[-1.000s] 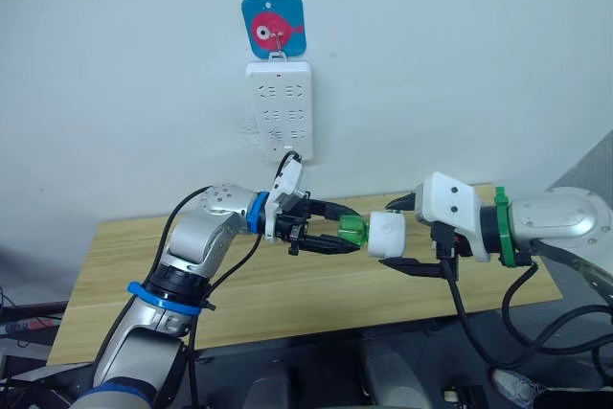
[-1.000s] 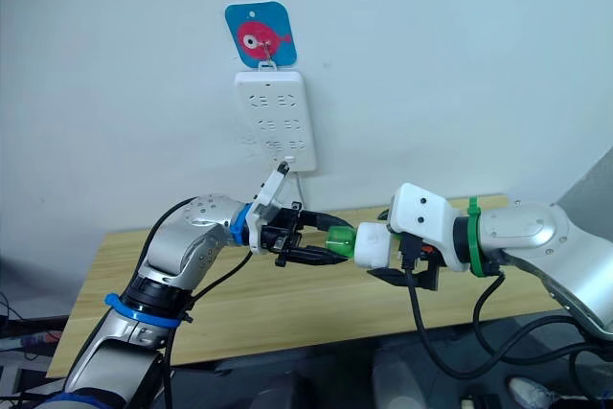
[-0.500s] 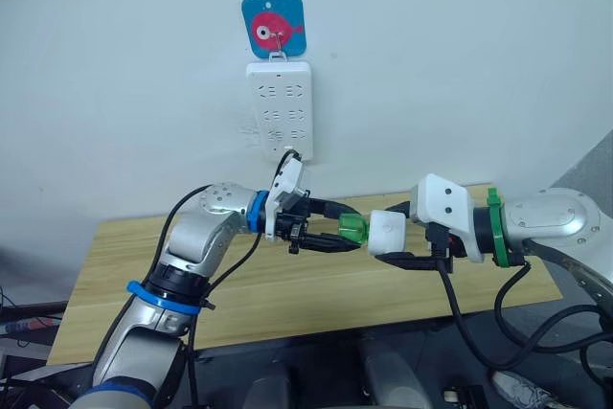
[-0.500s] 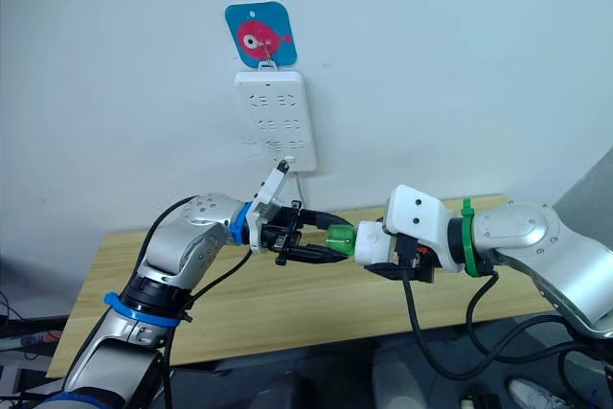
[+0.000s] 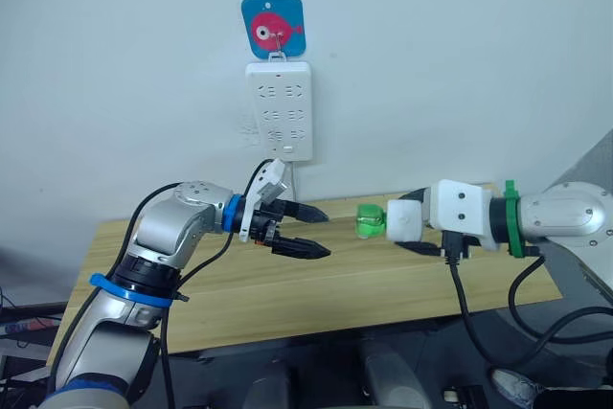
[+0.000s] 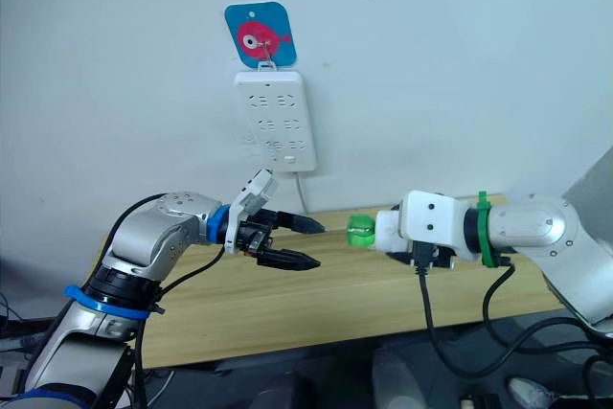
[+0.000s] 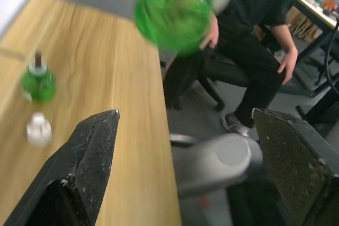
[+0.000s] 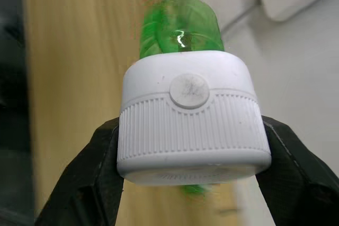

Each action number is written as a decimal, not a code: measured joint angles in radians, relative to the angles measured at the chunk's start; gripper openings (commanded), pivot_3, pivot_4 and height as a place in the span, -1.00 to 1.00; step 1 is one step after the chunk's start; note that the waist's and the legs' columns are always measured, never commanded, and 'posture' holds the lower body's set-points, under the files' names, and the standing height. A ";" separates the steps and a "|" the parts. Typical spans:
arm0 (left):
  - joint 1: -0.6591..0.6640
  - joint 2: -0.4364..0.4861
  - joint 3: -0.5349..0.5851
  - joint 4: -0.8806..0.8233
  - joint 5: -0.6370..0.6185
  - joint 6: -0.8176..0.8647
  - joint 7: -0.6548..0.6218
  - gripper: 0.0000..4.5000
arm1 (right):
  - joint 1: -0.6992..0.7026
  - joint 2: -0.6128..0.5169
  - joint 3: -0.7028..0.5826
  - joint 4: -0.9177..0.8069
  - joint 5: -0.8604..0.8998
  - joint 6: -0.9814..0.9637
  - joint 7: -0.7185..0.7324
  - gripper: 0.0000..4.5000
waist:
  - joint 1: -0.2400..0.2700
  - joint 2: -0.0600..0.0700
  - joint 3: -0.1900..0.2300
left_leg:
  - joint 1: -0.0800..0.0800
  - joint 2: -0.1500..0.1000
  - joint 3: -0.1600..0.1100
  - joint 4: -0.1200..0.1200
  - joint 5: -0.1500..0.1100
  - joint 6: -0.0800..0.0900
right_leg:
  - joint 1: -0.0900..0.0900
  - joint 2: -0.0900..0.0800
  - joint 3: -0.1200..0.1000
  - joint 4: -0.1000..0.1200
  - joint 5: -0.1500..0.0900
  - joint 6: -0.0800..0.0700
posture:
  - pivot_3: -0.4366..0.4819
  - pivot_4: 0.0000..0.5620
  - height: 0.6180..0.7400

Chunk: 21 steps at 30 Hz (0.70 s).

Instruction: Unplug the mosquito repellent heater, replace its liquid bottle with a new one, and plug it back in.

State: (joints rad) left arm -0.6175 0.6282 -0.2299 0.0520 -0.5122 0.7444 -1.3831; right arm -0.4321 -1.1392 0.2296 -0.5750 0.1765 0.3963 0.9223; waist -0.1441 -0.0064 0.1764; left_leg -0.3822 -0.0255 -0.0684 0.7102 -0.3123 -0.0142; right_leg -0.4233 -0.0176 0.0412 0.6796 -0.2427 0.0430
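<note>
My right gripper (image 5: 410, 229) is shut on the mosquito repellent heater (image 5: 404, 220), a small white ribbed unit held in the air over the table. A green liquid bottle (image 5: 369, 220) sticks out of the heater toward my left gripper. In the right wrist view the black fingers (image 8: 103, 157) clamp the heater (image 8: 190, 115) on both sides, with the bottle (image 8: 180, 25) beyond it. My left gripper (image 5: 324, 235) is open and empty, a short gap away from the bottle. Another green bottle (image 7: 38, 83) and a small white cap (image 7: 38, 129) lie on the table.
The white multi-socket strip (image 5: 279, 110) hangs on the wall under a blue fish sign (image 5: 273, 25), its cable running down behind the wooden table (image 5: 287, 284). A person in black (image 7: 249, 51) sits beyond the table's edge in the left wrist view.
My left gripper has let go of the green bottle, opened and drawn back to the left. My right gripper has pulled right with the heater and bottle.
</note>
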 measured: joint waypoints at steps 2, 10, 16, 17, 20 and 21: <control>-0.017 -0.003 0.002 0.001 -0.021 0.069 0.019 0.88 | -0.014 0.000 0.018 0.079 -0.110 -0.173 0.008 0.32 | -0.002 0.000 0.000 | 0.000 0.000 0.001 0.000 0.000 0.000 | 0.000 0.000 0.001 0.000 0.000 0.000 | -0.62 -0.61 0.84; -0.154 -0.112 0.062 0.073 -0.097 0.305 0.172 0.88 | -0.097 0.071 0.030 0.249 -0.308 -0.664 0.012 0.32 | -0.010 0.000 0.000 | 0.000 0.000 0.000 0.000 0.000 -0.001 | -0.001 0.000 0.001 0.001 0.000 0.000 | -0.65 -0.62 0.84; -0.168 -0.124 0.060 0.109 -0.097 0.293 0.168 0.88 | -0.097 0.129 0.030 0.293 -0.303 -0.761 0.041 0.32 | -0.029 0.000 0.000 | 0.000 0.001 -0.002 0.000 0.001 -0.002 | -0.001 -0.001 0.002 0.001 0.000 -0.001 | -0.66 -0.63 0.84; -0.171 -0.124 0.058 0.109 -0.097 0.284 0.156 0.88 | -0.097 0.140 0.030 0.293 -0.297 -0.762 0.043 0.32 | -0.030 0.000 0.000 | 0.000 0.001 -0.002 0.000 0.001 -0.003 | -0.001 -0.001 0.002 0.001 0.000 -0.001 | -0.66 -0.64 0.84; -0.174 -0.120 0.047 0.105 -0.097 0.266 0.123 0.88 | -0.097 0.159 0.029 0.291 -0.278 -0.767 0.060 0.32 | -0.031 0.000 0.000 | 0.000 0.000 -0.002 0.000 0.002 -0.004 | -0.001 -0.001 0.002 0.001 0.000 -0.001 | -0.67 -0.65 0.84; -0.174 -0.118 0.038 0.104 -0.098 0.266 0.112 0.88 | -0.097 0.161 0.029 0.291 -0.275 -0.774 0.067 0.32 | -0.031 0.000 0.000 | 0.000 0.000 -0.003 0.000 0.002 -0.004 | 0.000 -0.001 0.002 0.001 0.000 0.000 | -0.67 -0.65 0.84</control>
State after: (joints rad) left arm -0.7913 0.5102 -0.1916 0.1565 -0.6098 1.0101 -1.2711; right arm -0.5289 -0.9781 0.2588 -0.2844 -0.0987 -0.3776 0.9891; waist -0.1747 -0.0063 0.1762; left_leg -0.3823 -0.0252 -0.0709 0.7100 -0.3100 -0.0185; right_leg -0.4237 -0.0184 0.0436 0.6809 -0.2424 0.0425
